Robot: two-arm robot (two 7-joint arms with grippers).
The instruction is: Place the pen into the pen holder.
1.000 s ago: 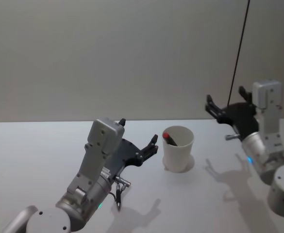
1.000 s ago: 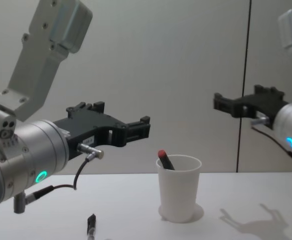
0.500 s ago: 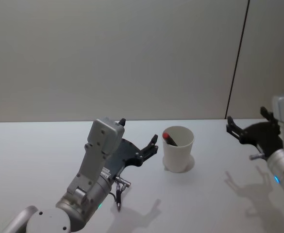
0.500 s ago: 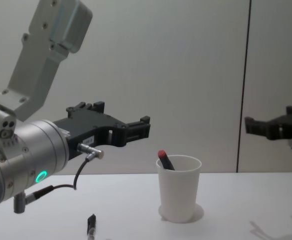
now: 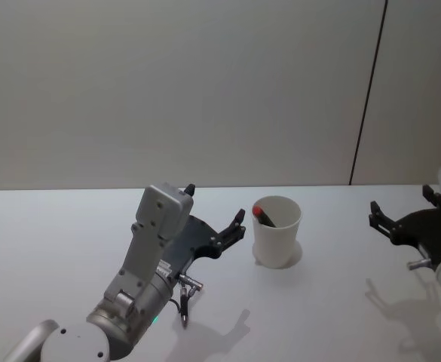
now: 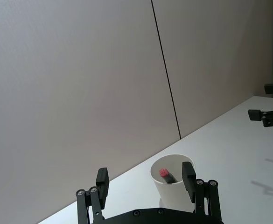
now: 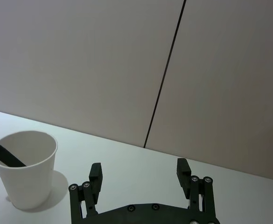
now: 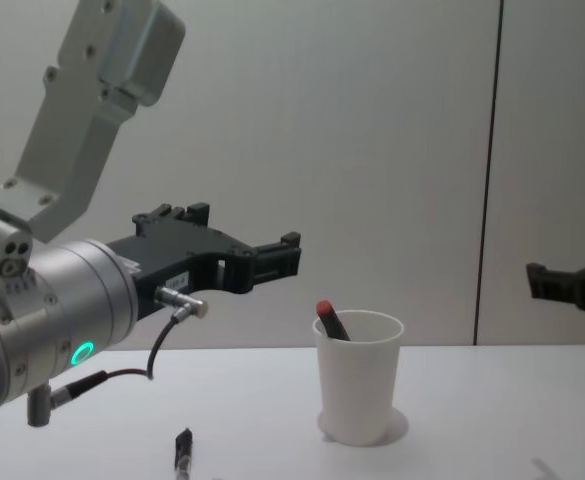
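Note:
The pen holder is a white paper cup (image 5: 277,231) (image 8: 359,381) (image 6: 172,187) (image 7: 26,170) standing upright on the white table. A dark pen with a red cap (image 5: 264,216) (image 8: 330,319) (image 6: 166,175) (image 7: 3,154) leans inside it, its top above the rim. My left gripper (image 5: 215,204) (image 8: 284,254) (image 6: 144,177) hovers open and empty just left of the cup, fingers pointing at it. My right gripper (image 5: 399,201) (image 8: 570,282) (image 7: 139,170) is open and empty at the far right, well apart from the cup.
A thin dark object (image 5: 184,317) (image 8: 182,451) lies under the left arm, near its dangling cable. The white table (image 5: 333,302) runs back to a plain wall with a dark vertical seam (image 5: 367,98).
The right gripper has drawn back to the right and lower, away from the cup, staying open. The left arm, cup and pen have not moved.

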